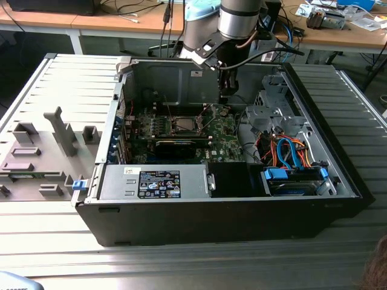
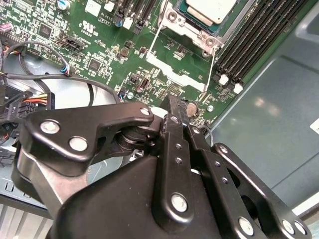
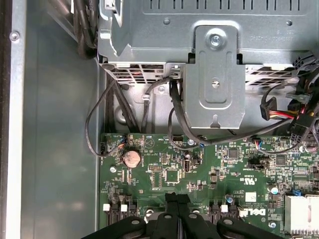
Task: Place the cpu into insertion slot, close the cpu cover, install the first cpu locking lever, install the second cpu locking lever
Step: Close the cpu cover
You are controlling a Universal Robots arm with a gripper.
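With the cpu seated in the insertion slot, the cpu cover apparently stands open. The pincer, upper centre in the exterior view, is pinched closed and empty beside its edge; closing the cover seems in hand, calling for a gentle push.
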